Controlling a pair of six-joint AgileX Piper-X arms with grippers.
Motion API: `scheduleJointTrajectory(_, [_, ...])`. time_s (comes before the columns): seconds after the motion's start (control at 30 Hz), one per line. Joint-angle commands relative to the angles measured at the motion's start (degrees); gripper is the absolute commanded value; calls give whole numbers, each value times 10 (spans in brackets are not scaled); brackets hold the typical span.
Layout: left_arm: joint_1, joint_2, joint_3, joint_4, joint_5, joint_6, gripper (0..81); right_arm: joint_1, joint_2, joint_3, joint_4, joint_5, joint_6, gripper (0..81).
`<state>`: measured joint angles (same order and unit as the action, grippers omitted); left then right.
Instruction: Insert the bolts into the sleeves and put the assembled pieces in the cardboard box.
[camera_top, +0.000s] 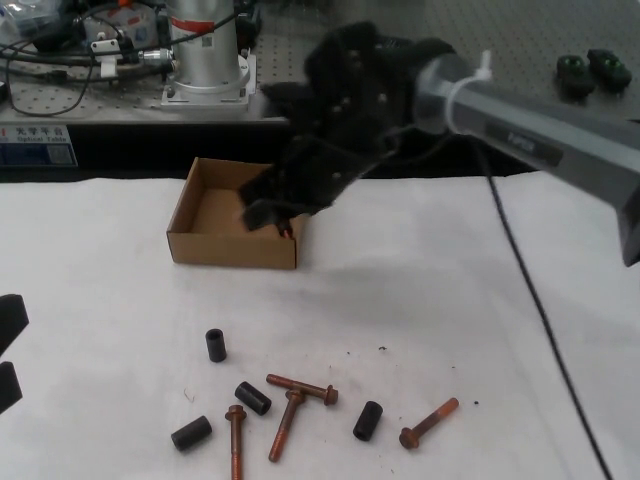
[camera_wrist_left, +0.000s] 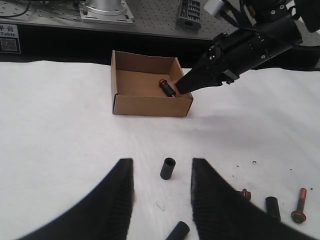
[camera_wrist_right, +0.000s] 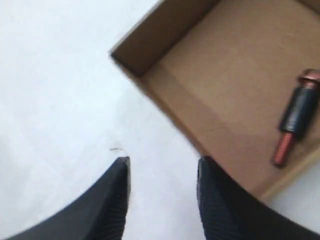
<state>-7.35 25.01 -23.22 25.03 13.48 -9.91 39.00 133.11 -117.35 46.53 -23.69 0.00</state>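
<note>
**One piece boxed, four pairs to go**

Four copper flanged bolts (camera_top: 285, 425) and four short black sleeves (camera_top: 215, 345) lie loose at 6 o'clock. Left gripper (camera_wrist_left: 161, 161) hangs off to their left, jaws wide, empty. Brown cardboard box (camera_top: 232, 248) at 11 o'clock holds one sleeved bolt (camera_wrist_right: 295, 117) near its 3 o'clock wall. Right gripper (camera_wrist_right: 162, 162) hangs at that rim, jaws apart, empty. Likely next move: fetch another pair. From above, the arm masks that corner.

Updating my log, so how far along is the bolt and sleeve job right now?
Done: one assembled piece lies in the cardboard box. In hand: nothing; the right hand is open at the box, the left hand open too. Left: four bolts and four sleeves loose on the cloth.
</note>
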Motion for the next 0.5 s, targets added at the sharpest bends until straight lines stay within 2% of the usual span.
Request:
scheduleJointTrajectory(0.0, [2, -4, -2, -3, 1, -5, 281, 25, -15, -7, 22, 14, -9, 323])
scheduleJointTrajectory(0.13, [2, -4, -2, -3, 1, -5, 281, 52, -14, -7, 63, 36, -9, 326])
scheduleJointTrajectory(0.3, [2, -4, -2, -3, -3, -5, 281, 69, -14, -7, 110, 98, -11, 326])
scheduleJointTrajectory(0.47, [2, -4, -2, -3, -3, -5, 281, 75, -14, -7, 116, 103, -9, 326])
